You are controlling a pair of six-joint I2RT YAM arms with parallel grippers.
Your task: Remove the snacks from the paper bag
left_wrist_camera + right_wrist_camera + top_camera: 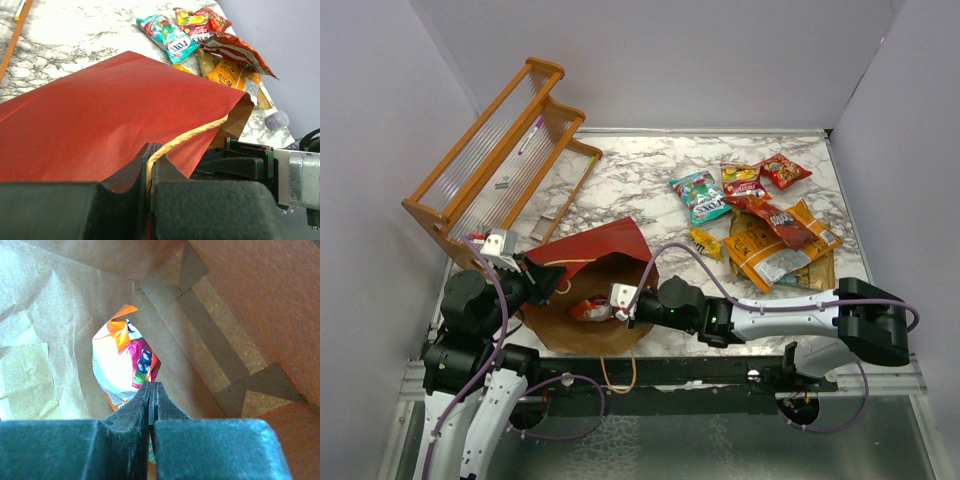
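1. The bag (595, 245) lies on its side on the marble surface (640, 160), red face up, with its brown mouth turned toward the arms' bases.
2. The left jaws are clamped on the twine handle (190, 137) at the edge of the bag's mouth. The twine runs down between them.
3. The right jaws are inside the mouth, pressed together just short of an orange-and-white packet (122, 365) that lies against the bag's brown inside.
4. From above, that packet sits just within the mouth, next to the right jaws.
5. Out on the surface, beyond and to the right of the bag, lie a teal packet (700, 196), red packets (786, 171), a small yellow packet (707, 242) and the orange chip bag (782, 250). They are clustered together and partly overlap.
6. A wooden rack (490, 150) stands at the far left, well apart from those snacks.
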